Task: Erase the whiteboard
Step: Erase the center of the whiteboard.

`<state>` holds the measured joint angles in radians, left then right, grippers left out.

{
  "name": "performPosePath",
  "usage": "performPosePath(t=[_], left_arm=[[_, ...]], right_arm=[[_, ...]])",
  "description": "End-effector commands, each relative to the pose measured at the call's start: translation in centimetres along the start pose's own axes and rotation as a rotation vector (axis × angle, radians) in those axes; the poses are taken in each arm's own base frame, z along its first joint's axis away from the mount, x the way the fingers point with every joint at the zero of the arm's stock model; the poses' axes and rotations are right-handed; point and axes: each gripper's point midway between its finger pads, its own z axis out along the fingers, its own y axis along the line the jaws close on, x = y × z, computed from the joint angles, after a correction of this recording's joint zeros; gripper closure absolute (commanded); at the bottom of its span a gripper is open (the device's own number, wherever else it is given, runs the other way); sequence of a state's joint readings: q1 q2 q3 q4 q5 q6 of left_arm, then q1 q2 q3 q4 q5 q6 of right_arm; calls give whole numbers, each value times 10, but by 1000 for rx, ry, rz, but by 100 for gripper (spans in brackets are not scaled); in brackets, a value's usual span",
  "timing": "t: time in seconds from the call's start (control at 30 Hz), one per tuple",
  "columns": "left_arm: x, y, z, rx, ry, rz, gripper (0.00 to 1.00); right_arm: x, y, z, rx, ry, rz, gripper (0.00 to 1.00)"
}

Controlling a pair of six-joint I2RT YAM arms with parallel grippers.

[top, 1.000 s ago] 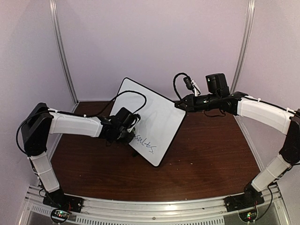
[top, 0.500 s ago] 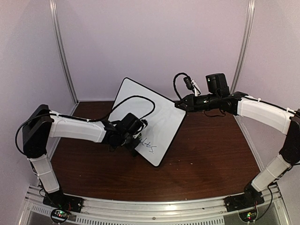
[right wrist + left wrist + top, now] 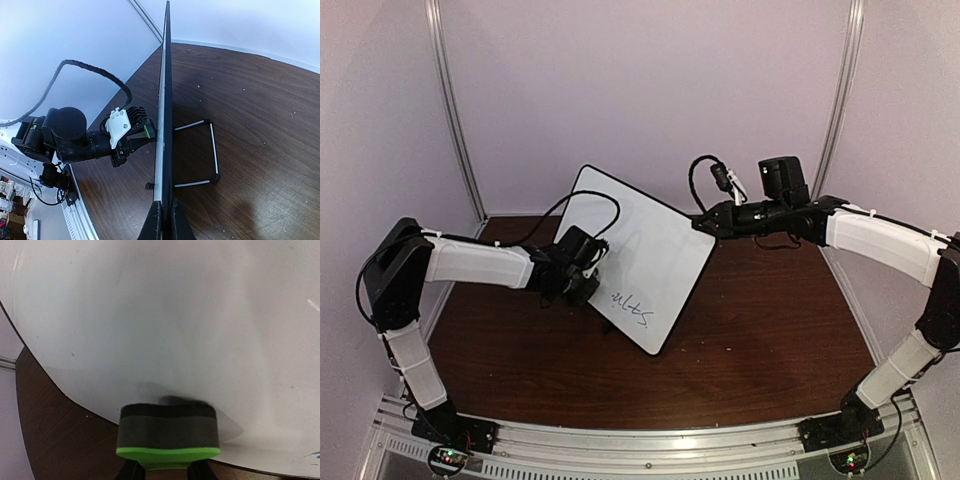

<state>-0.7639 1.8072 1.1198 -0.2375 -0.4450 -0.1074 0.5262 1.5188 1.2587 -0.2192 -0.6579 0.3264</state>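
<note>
Pinches a small eraser block in the left gripper, jaws drawn in narrow on its green back, dark felt side turned outward. Presses that felt against the face of the whiteboard, low down and close to its curved lower-left edge. Shows a faint grey shade just above the block in the left wrist view. Elsewhere there plain white, bar a bit of blue stroke at the far right. From above, sits at the board's left border, just left of a line of dark handwriting that runs down toward the board's nearest corner.

Clamps the board's opposite edge in the right gripper, fingers closed tight on the thin black frame, one on each side. Reaches in from the worktop's right edge, forearm about level, and meets the board at its right-hand corner in the top view.

Stands on the brown worktop, toward the far edge and about midway between the left and right edges, tilted back and turned so that one corner points at the near edge. Leans on a thin wire stand behind it, feet on the wood. Appears edge-on from the right wrist, with the left arm's wrist and looping cable on the written side and the stand on the other.
</note>
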Motion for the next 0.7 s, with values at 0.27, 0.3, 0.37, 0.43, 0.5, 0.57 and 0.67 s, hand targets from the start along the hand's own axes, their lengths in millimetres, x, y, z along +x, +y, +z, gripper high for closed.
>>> performPosePath(t=[0.27,0.3,0.37,0.43,0.5,0.57,0.67], left_arm=[[-37,-107,-35,264,-168,77,100],[-38,-112,-36,279,-169,78,100],[-40,-119,-40,295,-178,85,100],[-42,-123,-43,303,-186,93,100],[-44,-126,-45,314,-196,96,100],[-47,-128,-49,326,-210,98,100],[-52,-131,-52,337,-224,102,100]], right_arm=[[26,31,9,-150,95,-50,100],[26,31,10,-151,96,-51,100],[26,31,10,-151,97,-50,100],[27,31,10,-150,97,-50,100],[27,31,10,-151,97,-51,100],[27,31,10,-151,97,-50,100],[27,31,10,-151,98,-50,100]])
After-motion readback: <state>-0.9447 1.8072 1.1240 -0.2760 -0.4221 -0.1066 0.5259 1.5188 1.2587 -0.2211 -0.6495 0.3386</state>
